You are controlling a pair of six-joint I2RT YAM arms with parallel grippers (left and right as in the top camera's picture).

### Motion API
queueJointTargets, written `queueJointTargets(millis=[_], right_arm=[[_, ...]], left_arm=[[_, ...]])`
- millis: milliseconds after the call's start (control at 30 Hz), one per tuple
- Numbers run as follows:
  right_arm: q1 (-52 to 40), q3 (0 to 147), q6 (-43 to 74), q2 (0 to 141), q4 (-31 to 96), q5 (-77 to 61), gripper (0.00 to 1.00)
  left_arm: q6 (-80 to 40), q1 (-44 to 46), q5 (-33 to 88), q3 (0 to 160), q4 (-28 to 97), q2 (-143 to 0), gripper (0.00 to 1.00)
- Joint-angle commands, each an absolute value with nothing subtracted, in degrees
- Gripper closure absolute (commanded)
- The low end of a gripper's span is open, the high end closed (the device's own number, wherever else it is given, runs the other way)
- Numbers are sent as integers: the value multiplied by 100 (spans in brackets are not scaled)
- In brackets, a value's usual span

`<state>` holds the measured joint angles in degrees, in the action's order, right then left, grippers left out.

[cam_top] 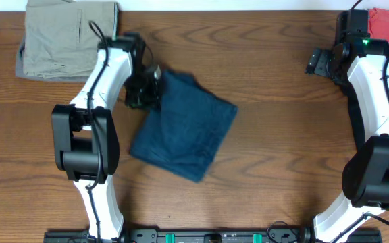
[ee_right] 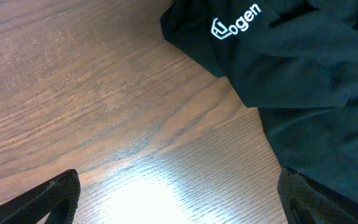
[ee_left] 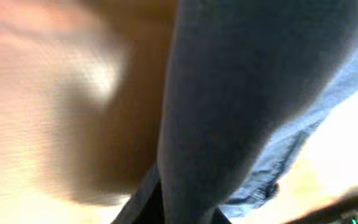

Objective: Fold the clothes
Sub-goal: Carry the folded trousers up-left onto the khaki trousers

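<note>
A dark blue folded garment point(cam_top: 184, 128) lies tilted in the middle of the wooden table. My left gripper point(cam_top: 142, 93) sits at its upper left edge and is shut on the cloth; the left wrist view is filled by a blurred fold of the blue garment point(ee_left: 229, 106) running into the jaws. A folded beige garment point(cam_top: 69, 37) lies at the far left corner. My right gripper point(cam_top: 316, 64) is open and empty at the far right; in the right wrist view its fingertips point(ee_right: 179, 199) are spread wide over bare wood next to a black cloth with white lettering point(ee_right: 291, 68).
A red garment point(cam_top: 387, 23) lies at the far right corner behind the right arm. The wooden table point(cam_top: 275, 162) is bare between the blue garment and the right arm. The arm bases stand at the front edge.
</note>
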<state>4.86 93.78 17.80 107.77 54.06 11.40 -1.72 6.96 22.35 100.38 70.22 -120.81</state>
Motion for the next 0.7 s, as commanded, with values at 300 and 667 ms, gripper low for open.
queueJointTargets(millis=[300,667], right_arm=[[480,9404,1861,10812,5402,1197,1],[482,9404,1861,10812,5402,1199,1]], left_arm=[[-226,683,646,11351,6816,-12119,94],[-222,683,-1144,11524,5789,-12119,94]])
